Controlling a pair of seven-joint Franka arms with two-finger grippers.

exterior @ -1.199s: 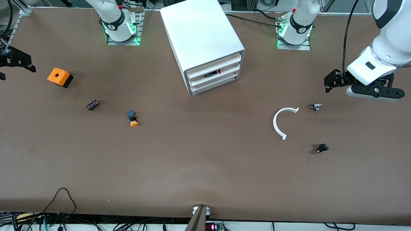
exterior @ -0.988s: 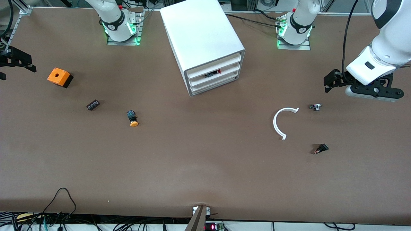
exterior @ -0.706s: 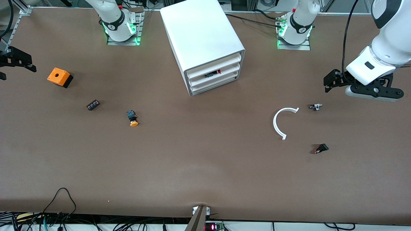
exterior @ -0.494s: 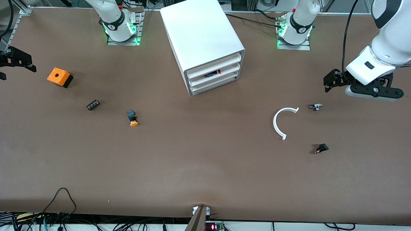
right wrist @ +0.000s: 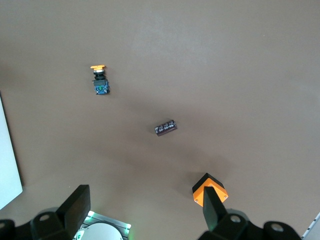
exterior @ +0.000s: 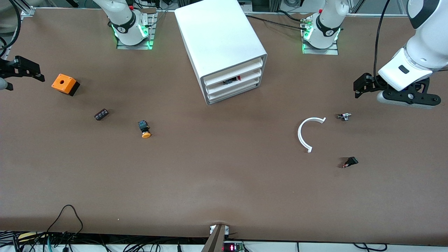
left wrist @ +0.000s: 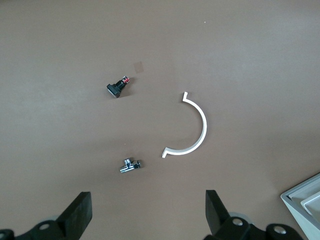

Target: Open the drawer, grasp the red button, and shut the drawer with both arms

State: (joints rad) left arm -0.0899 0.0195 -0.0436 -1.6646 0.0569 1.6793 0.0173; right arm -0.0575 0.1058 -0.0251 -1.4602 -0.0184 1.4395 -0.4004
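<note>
The white cabinet point(exterior: 220, 42) stands between the arm bases, its three drawers shut or nearly shut. The red-capped button point(exterior: 232, 80) shows through the gap above the middle drawer point(exterior: 233, 85), mostly hidden. My left gripper point(exterior: 357, 89) hangs open and empty over the table at the left arm's end, above a small metal part; its wrist view shows the same gripper point(left wrist: 147, 215) with its jaws wide apart. My right gripper point(exterior: 24, 78) hangs open and empty at the right arm's end, beside the orange cube; it shows in its wrist view too point(right wrist: 145, 212).
An orange cube with a hole point(exterior: 64, 84), a small black block point(exterior: 101, 114) and an orange-capped button point(exterior: 144, 128) lie toward the right arm's end. A white curved piece point(exterior: 320, 120), a metal part point(exterior: 344, 116) and a small black part point(exterior: 350, 162) lie toward the left arm's end.
The right gripper has shifted a little toward the orange cube. The left gripper has edged slightly toward the arm bases. Nothing on the table has moved.
</note>
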